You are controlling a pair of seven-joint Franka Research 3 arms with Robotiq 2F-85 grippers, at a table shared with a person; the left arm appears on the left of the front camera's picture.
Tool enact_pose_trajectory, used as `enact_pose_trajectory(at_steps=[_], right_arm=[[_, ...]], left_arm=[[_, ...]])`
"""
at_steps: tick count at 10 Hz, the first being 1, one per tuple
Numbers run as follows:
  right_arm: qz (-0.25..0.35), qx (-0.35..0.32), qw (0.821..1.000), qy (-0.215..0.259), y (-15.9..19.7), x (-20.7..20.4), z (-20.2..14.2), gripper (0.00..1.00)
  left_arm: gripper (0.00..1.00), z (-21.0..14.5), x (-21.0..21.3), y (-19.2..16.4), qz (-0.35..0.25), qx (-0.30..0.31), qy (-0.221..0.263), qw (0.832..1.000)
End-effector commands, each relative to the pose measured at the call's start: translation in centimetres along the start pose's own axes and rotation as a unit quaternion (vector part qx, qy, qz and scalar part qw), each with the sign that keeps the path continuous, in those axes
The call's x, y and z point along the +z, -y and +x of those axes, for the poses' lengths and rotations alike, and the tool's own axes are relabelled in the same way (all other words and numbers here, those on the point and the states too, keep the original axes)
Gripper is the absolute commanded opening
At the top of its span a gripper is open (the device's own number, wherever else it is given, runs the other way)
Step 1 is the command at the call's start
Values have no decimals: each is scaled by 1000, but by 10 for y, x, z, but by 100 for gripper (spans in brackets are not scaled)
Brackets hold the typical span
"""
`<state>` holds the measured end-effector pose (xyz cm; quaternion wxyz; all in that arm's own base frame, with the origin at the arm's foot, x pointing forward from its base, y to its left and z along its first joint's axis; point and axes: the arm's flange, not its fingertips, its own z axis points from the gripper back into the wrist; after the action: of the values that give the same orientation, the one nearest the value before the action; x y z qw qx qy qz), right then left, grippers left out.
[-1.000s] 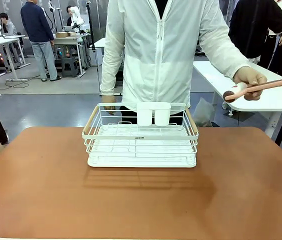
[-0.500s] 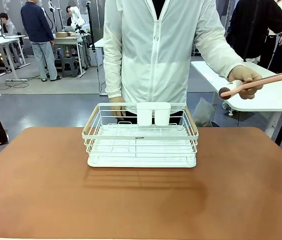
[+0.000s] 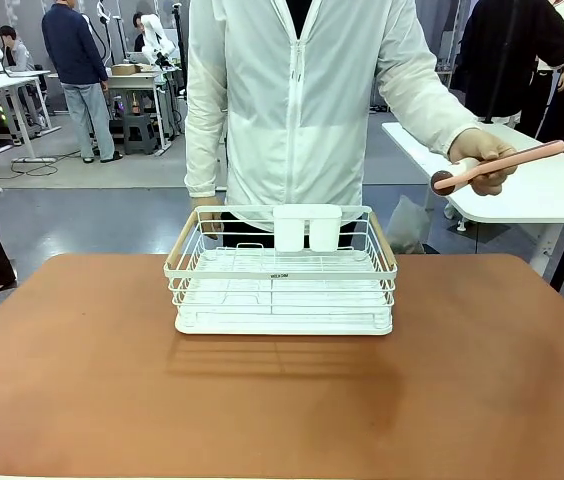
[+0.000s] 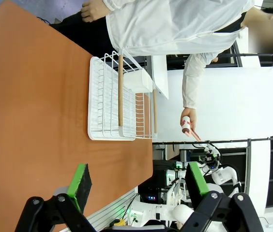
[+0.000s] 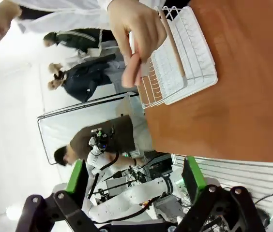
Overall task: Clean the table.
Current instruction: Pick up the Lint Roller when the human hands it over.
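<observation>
The bench (image 3: 72, 400) is bare across its near half and down both sides, so there is open passage there. A white wire dish rack (image 3: 282, 300) stands mid-width near the far edge, with a white cutlery holder (image 3: 307, 228) on its back rail. Behind it a person (image 3: 302, 100) blocks the far side. The person's hand (image 3: 482, 150) holds a pink-handled brush (image 3: 532, 156) in the air past the far right corner.

Bright even light; soft rack (image 3: 282, 273) shadow on table (image 3: 82, 400); right wrist view blurred.
</observation>
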<state>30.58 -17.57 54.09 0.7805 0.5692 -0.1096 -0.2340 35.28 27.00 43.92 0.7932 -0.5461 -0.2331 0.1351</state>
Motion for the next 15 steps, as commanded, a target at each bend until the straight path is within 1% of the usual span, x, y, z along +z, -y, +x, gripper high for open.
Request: enact_pose_trajectory(at_steps=[1,3,4,6,8,9,15], right_arm=[[-56,-38,998,17,-29,-49,-19,100],[-90,-68,993,23,-44,-85,-12,100],[-115,-82,989,37,-46,-107,-9,100],[-136,-84,986,55,-45,-135,-6,100],[-136,-82,984,76,-44,-154,-7,100],[-125,-81,985,87,-43,-159,-4,100],[-90,-73,989,97,-39,-180,13,100]], left_arm=[[100,1,2,1,-15,3,6,1000],[100,1,2,1,-15,3,6,1000],[100,1,2,1,-15,3,6,1000],[100,1,2,1,-15,3,6,1000],[100,1,2,1,-15,3,6,1000],[100,1,2,1,-15,3,6,1000],[100,1,2,1,-15,3,6,1000]])
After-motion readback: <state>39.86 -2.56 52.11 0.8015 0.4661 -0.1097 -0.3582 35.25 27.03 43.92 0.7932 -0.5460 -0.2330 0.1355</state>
